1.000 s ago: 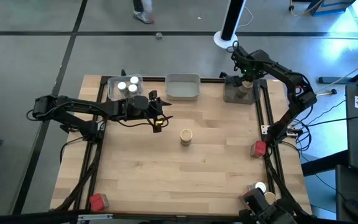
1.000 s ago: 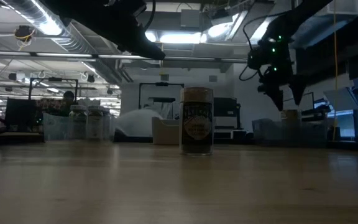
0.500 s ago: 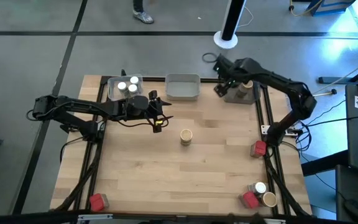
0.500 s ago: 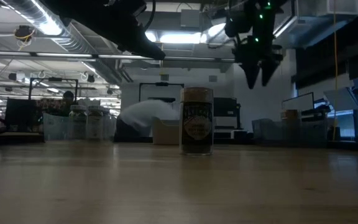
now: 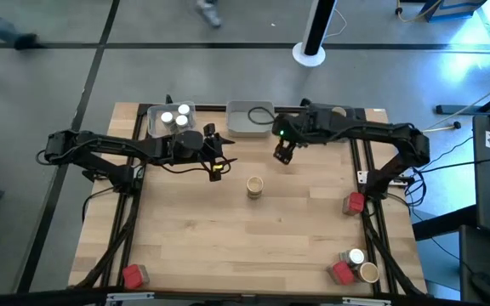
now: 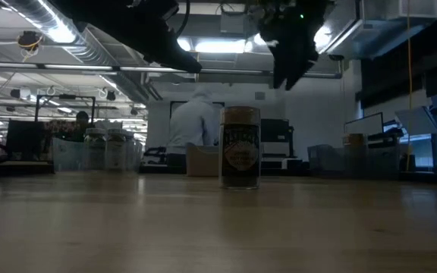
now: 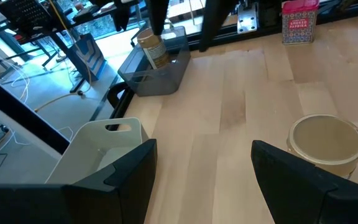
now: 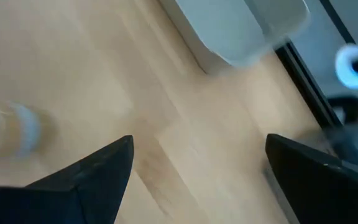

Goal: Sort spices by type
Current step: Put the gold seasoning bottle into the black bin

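Tan-brown jar (image 5: 255, 186) upright mid-counter; three white-capped jars (image 5: 175, 118) in back-left tray; red packet (image 5: 132, 275) front-left; red packet (image 5: 353, 203) right edge; packet-and-jars cluster (image 5: 353, 267) front-right.

The right gripper (image 5: 282, 154) has swung from the dark tray at the upper right of the high view toward frame centre, now hanging open-jawed over bare desk (image 5: 253, 246) up and to the right of the tan-lidded cylindrical spice jar (image 5: 255, 185).

In the low view, a person in a pale hooded top (image 6: 195, 125) has straightened up behind the desk.
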Action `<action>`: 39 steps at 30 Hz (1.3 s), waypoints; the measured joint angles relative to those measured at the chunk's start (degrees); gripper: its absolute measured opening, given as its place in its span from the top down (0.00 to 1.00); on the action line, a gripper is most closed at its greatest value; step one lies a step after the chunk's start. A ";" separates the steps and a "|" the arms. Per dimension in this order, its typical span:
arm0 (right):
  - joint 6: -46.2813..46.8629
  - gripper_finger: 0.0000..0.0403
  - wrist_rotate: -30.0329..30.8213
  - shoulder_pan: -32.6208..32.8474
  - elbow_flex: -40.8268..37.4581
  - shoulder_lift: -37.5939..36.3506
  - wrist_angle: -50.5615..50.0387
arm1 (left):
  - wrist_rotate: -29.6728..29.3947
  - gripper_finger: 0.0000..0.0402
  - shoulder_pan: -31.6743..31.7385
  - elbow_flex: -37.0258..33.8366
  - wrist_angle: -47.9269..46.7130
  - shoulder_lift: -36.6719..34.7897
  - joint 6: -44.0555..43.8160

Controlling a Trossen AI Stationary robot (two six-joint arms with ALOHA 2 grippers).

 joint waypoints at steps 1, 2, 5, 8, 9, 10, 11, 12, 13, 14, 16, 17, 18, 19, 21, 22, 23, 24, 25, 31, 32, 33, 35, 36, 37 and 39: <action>-0.02 0.10 0.00 0.98 0.00 0.00 1.40 | 0.00 0.39 -0.01 0.00 0.00 0.00 -0.14; -0.02 0.10 0.00 1.81 0.00 0.00 2.67 | 0.00 0.39 0.00 0.00 0.00 0.00 -0.25; -0.49 0.10 -0.23 4.25 0.00 0.00 5.70 | 0.00 0.39 -0.01 0.00 -0.01 0.00 -0.36; -2.82 0.10 -1.62 6.41 -0.02 0.00 8.20 | 0.00 0.39 0.00 0.00 -0.02 0.00 -0.38; -3.54 0.10 -1.98 7.17 -0.04 0.00 9.11 | 0.00 0.39 0.00 0.00 -0.02 0.00 -0.38; -4.12 0.10 -2.53 7.91 -0.04 0.00 10.16 | 0.00 0.39 -0.01 0.00 -0.02 0.00 -0.37; -4.88 0.10 -3.10 8.70 -0.04 0.00 11.42 | 0.00 0.39 0.00 0.00 -0.02 0.00 -0.39; -5.46 0.10 -3.68 9.47 -0.04 0.00 12.72 | 0.00 0.39 -0.01 0.00 -0.02 0.00 -0.39; -6.28 0.10 -4.62 10.16 -0.04 0.03 14.22 | 0.00 0.39 0.01 0.00 -0.02 0.00 -0.39; -6.84 0.10 -5.42 10.85 -0.04 0.15 15.79 | 0.00 0.39 -0.01 0.00 -0.02 0.00 -0.39; -8.16 0.10 -7.21 12.07 -0.05 0.34 18.41 | 0.00 0.39 -0.01 0.00 -0.04 0.00 -0.39; -8.71 0.10 -7.50 12.64 -0.07 0.60 19.52 | 0.00 0.39 0.00 0.00 -0.04 0.00 -0.39; -9.44 0.10 -7.48 13.28 -0.07 0.97 20.93 | 0.00 0.39 -0.01 0.00 -0.05 0.00 -0.39; -10.01 0.10 -7.49 13.82 -0.07 1.15 21.78 | 0.00 0.39 -0.01 0.00 -0.09 0.00 -0.39; -11.25 0.10 -7.52 14.52 -0.13 1.46 21.82 | 0.00 0.39 0.00 0.00 -0.20 0.00 -0.39; -11.40 0.10 -7.50 14.75 -0.10 1.98 22.74 | 0.00 0.39 -0.01 0.00 -0.21 0.00 -0.40; -11.43 0.10 -7.52 14.98 -0.02 2.25 23.52 | 0.00 0.39 -0.01 0.00 -0.24 0.00 -0.41; -11.49 0.10 -7.48 15.00 -0.07 2.46 23.15 | 0.00 0.39 -0.01 0.00 -0.25 0.02 -0.40; -11.61 0.10 -7.51 15.01 -0.15 2.89 22.50 | 0.00 0.39 -0.01 0.00 -0.26 0.01 -0.41; -12.00 0.10 -7.50 15.25 -2.21 4.92 25.58 | 0.00 0.39 -0.01 0.00 -0.83 0.02 -0.41; -12.04 0.10 -7.50 15.25 -3.24 4.94 26.37 | 0.00 0.39 0.01 0.00 -0.93 0.02 -0.41; -11.98 0.10 -7.50 15.25 -4.30 4.94 27.07 | 0.00 0.39 -0.01 0.00 -0.95 0.02 -0.41; -11.32 0.10 -7.50 15.25 -6.23 4.94 29.11 | 0.00 0.39 0.02 0.00 -1.19 0.02 -0.41; -11.13 0.10 -7.52 15.25 -7.06 4.94 29.26 | 0.00 0.39 0.01 0.00 -1.13 0.02 -0.41; -10.97 0.10 -7.50 15.22 -7.84 4.94 29.29 | 0.00 0.39 -0.01 0.00 -1.11 0.02 -0.39; -10.93 0.10 -7.50 15.22 -9.32 4.94 30.21 | 0.00 0.39 0.01 0.00 -1.08 0.02 -0.41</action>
